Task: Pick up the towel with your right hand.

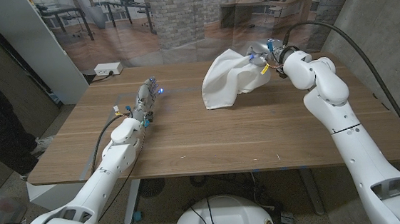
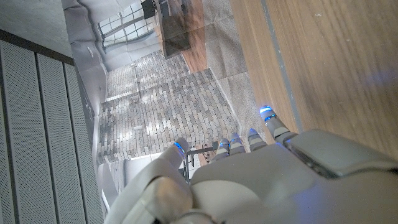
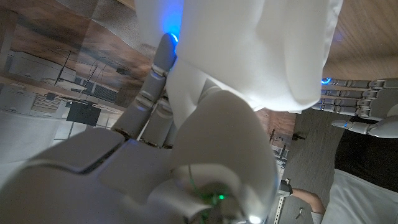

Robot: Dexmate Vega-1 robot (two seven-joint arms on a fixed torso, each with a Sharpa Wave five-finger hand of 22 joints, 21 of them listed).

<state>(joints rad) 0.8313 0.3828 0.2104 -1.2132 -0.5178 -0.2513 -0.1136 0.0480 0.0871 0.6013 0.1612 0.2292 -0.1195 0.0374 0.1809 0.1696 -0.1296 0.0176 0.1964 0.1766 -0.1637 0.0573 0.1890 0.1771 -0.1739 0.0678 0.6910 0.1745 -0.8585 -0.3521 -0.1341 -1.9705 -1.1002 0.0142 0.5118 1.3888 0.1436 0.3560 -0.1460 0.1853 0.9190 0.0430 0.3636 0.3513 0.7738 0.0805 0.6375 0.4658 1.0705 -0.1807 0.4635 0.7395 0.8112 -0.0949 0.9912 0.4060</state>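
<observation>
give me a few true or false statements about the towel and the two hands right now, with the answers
1. The right hand grips the white towel. True.
2. The towel lies flat and spread out on the table. False: it is bunched, its upper part raised in the right hand, its lower end down at the wood.
3. The left hand holds a corner of the towel. False: it holds nothing and is apart from the towel.
4. The towel is on the robot's right side of the table. True.
</observation>
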